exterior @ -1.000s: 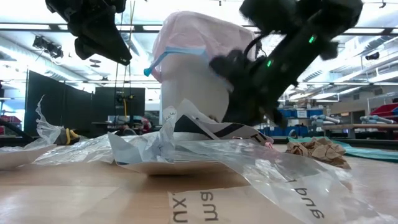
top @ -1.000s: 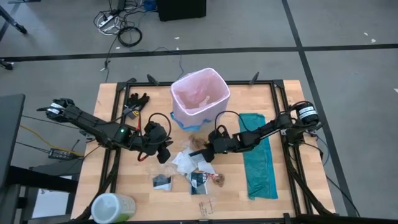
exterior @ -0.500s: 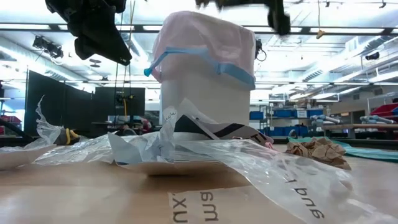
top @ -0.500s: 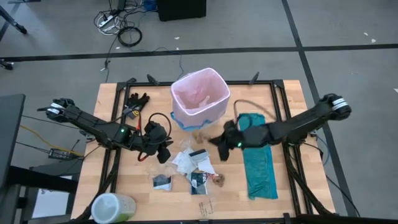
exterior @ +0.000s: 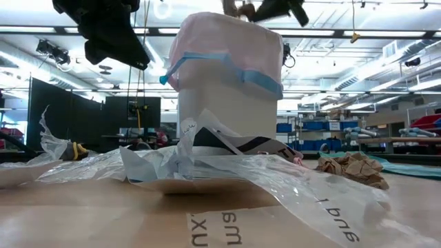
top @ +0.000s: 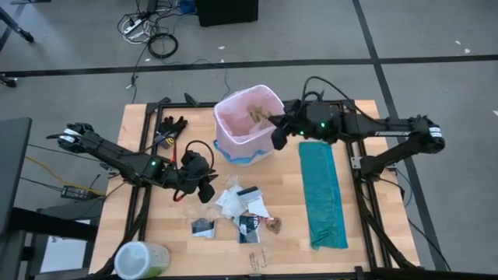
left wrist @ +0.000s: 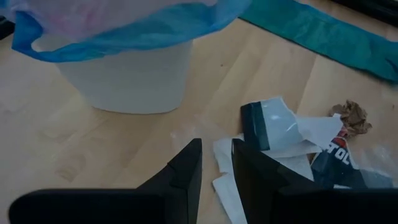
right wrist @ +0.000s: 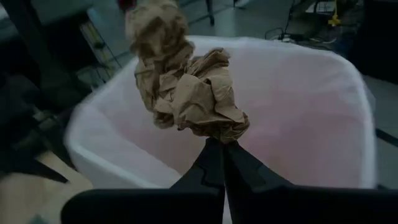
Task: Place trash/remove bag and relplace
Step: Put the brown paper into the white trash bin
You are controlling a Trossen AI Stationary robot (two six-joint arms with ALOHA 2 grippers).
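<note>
The right claw, clamped on a crumpled wad of brown paper, hangs over the bin's pink liner; releasing squarely above the opening should land it inside. The left claw, fingers slightly apart and empty, waits near white wrappers and black-and-white packets littering the wooden desk.

The right arm reaches in from the table's three o'clock side toward twelve o'clock, its links stretched nearly level and raised high. The right gripper points toward nine o'clock, its fingers pressed together on a crumpled brown scrap. The left arm comes from nine o'clock, angled down toward the middle, wrist bent low. The left gripper hangs above the tabletop with its jaws a narrow gap apart, holding nothing.
</note>
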